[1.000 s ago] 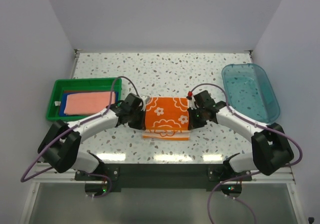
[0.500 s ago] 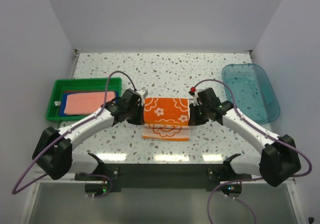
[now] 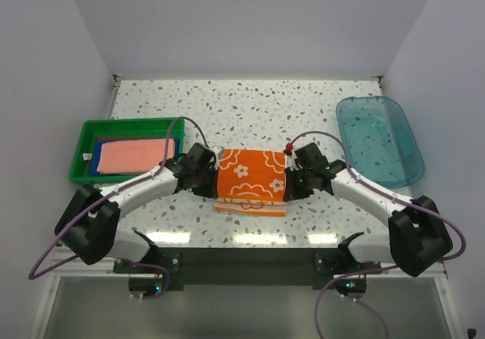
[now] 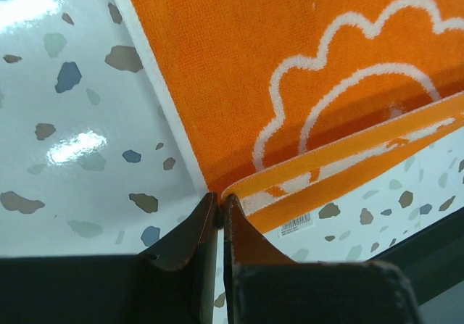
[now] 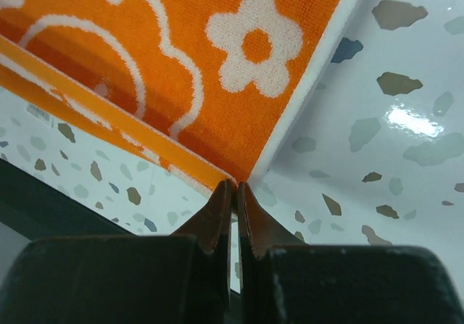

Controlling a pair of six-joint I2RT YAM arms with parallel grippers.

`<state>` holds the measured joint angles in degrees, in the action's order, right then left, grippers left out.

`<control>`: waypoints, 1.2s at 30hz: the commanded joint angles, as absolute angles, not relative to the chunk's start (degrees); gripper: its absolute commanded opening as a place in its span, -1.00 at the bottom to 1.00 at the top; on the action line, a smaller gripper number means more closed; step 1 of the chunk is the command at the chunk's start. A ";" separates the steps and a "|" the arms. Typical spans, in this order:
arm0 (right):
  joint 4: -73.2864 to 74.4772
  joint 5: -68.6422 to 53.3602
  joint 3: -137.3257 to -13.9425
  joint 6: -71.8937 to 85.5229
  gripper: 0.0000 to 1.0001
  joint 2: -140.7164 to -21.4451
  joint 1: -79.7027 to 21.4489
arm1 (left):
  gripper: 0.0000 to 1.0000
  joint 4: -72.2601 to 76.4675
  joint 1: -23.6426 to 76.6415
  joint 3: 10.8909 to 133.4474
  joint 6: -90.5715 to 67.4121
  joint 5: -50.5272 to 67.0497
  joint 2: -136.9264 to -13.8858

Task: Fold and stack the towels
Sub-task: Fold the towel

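**Two thin corner pinches carry the fold**

On the table (image 3: 250,111), between the tub (image 3: 379,138) far right and the tray (image 3: 82,151) far left, the orange towel (image 3: 251,174) is placed centrally, just ahead of the arm bases. A pink towel (image 3: 132,155) is already laid flat in the tray over a blue one (image 3: 97,167).

The main risk is judged to be a skewed fold. If one arm is moved faster or further than the other, the held edge would be pulled off parallel and the layers would be laid crooked. The lower layer could also be dragged across the smooth tabletop, since nothing is seen pinning it down. A slipped corner is the smaller risk: only the very tip of the cloth is caught on each side.

The left gripper (image 3: 216,182) is clamped on the near-left corner of the upper layer, and the right gripper (image 3: 289,181) on the near-right corner. In both wrist views the jaws are seen pressed together on that thin corner alone.

The held edge is run left to right between the two grippers. A striped strip of the lower layer is left showing nearer than it, with a small label (image 4: 297,226). From above the towel looks nearly square, so its long axis is only loosely judged as left to right
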<state>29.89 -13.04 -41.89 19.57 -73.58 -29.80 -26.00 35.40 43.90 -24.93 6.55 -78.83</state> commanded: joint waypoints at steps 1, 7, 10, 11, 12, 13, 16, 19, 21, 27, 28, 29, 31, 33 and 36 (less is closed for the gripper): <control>27.61 -11.60 -39.47 20.21 -1.00 -75.93 -30.06 | -0.95 -24.09 35.33 42.10 -23.99 5.27 -80.50; 27.85 -11.33 -38.67 19.16 -0.94 -76.65 -30.50 | -0.72 -23.90 35.33 40.87 -24.26 7.03 -80.42; 30.48 -14.22 -38.50 18.90 -0.74 -74.19 -31.20 | -0.46 -25.13 35.51 39.82 -25.40 8.08 -77.09; 31.28 -15.11 -38.41 18.90 -0.66 -73.48 -31.81 | -0.37 -25.48 35.51 39.47 -25.66 8.35 -75.95; 32.25 -16.07 -38.32 18.90 -0.64 -72.35 -32.34 | -0.33 -25.84 35.59 38.85 -26.45 9.48 -73.59; 34.26 -16.87 -38.23 18.98 -0.61 -71.38 -32.95 | -0.30 -26.19 35.68 38.50 -26.98 10.10 -72.35; 38.83 -18.72 -38.58 19.16 -0.47 -67.68 -35.41 | -0.12 -26.54 35.68 37.27 -28.65 11.95 -66.99; 42.61 -18.64 -40.59 18.98 -0.43 -64.96 -36.12 | 0.01 -27.86 35.68 38.23 -29.35 11.16 -63.38; 43.24 -14.80 -42.18 19.42 -0.43 -63.81 -36.04 | 0.03 -27.69 35.77 40.15 -29.53 10.29 -62.49; 36.57 -9.67 -45.97 24.25 -0.50 -69.24 -36.04 | -0.14 -26.72 35.86 47.36 -28.40 11.33 -71.26; 33.95 -9.67 -45.44 25.82 -0.52 -70.13 -36.04 | -0.18 -26.28 36.12 47.81 -28.04 11.60 -72.67; 32.71 -9.67 -44.92 26.45 -0.53 -70.75 -36.04 | -0.26 -26.37 36.82 48.07 -27.78 11.69 -75.38; 29.99 -10.02 -43.34 27.33 -0.56 -72.94 -36.03 | -0.34 -26.63 37.70 48.34 -27.16 11.95 -77.77; 28.92 -10.63 -42.28 27.33 -0.56 -74.26 -36.12 | -0.42 -26.63 39.37 47.12 -27.07 12.04 -80.24; 27.16 -11.42 -39.82 27.07 -0.56 -76.37 -36.30 | -0.48 -25.84 40.52 44.22 -27.51 12.30 -81.82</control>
